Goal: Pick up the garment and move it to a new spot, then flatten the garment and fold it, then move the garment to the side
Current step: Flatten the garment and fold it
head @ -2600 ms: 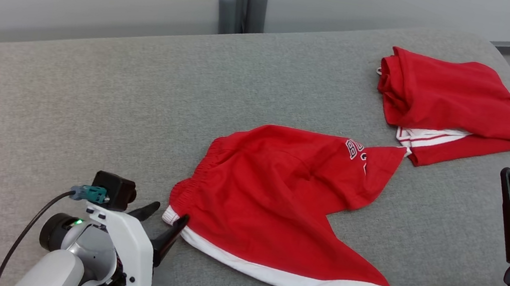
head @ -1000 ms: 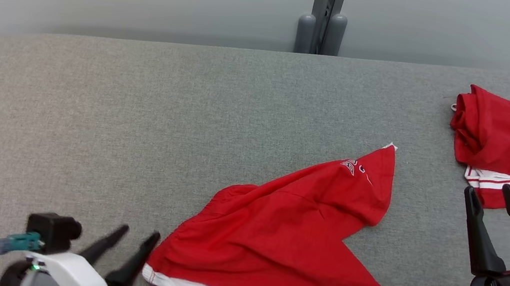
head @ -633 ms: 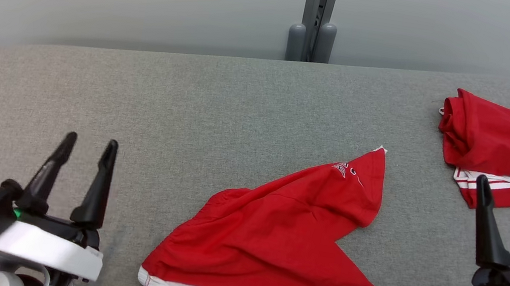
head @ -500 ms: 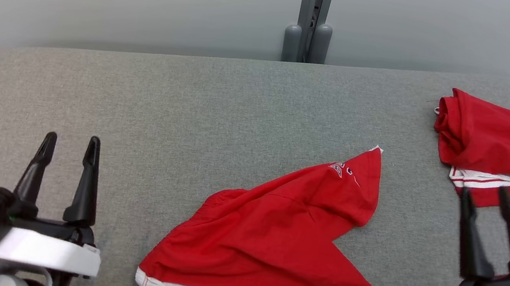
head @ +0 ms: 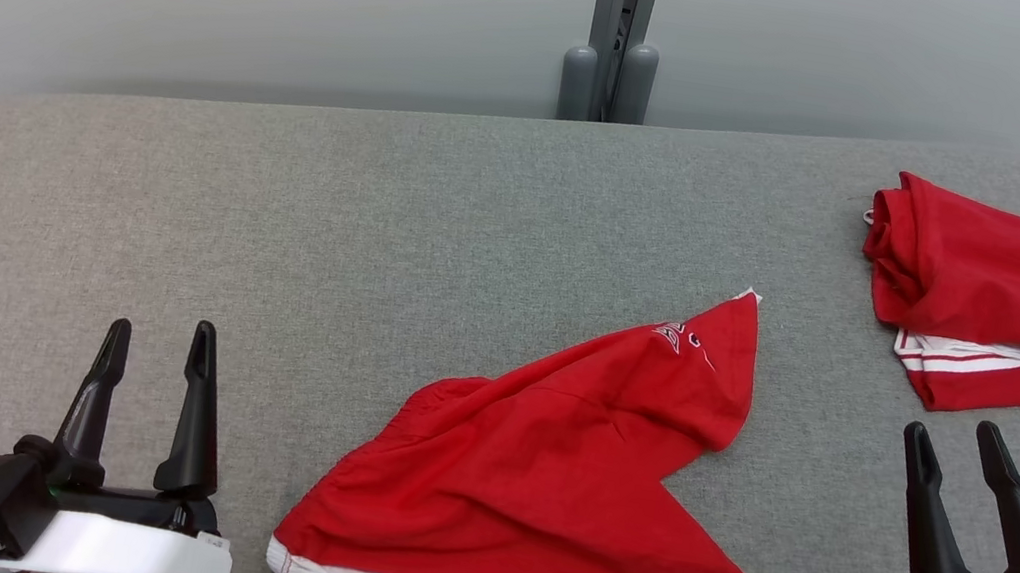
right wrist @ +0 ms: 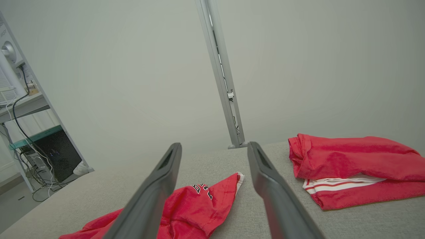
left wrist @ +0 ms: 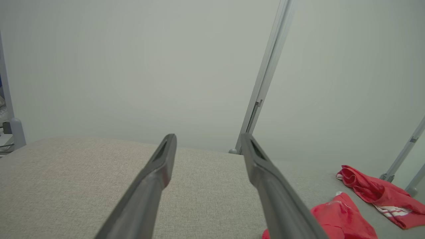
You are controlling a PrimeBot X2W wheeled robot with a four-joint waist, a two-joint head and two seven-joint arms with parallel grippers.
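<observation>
Finding: both hands are empty. The left hand [head: 162, 326] stands over the near left of the desk [head: 277, 221], fingers spread as wide as they go, with nothing between them. It is clear of the garment [head: 562, 476]. The right hand [head: 951, 427] stands at the near right, equally wide and holding nothing.

The garment, red shorts with a white trimmed edge, lies on the desk at near centre, between the two hands and touching neither. It is not flat. The cloth is rumpled near the gathered waistband, and one leg runs up toward the far right, with lettering near its tip. The white edge runs along the near side.

Judgement: you appear to be between steps, with the garment laid down and the flattening yet to come. The hands flank it, which suits a two-handed take at opposite corners.

A second red garment [head: 995, 288], folded with white stripes showing, sits at the far right edge. It looks like a piece set aside. Your right hand is near it, so keep that reach toward the centre to avoid snagging it.
</observation>
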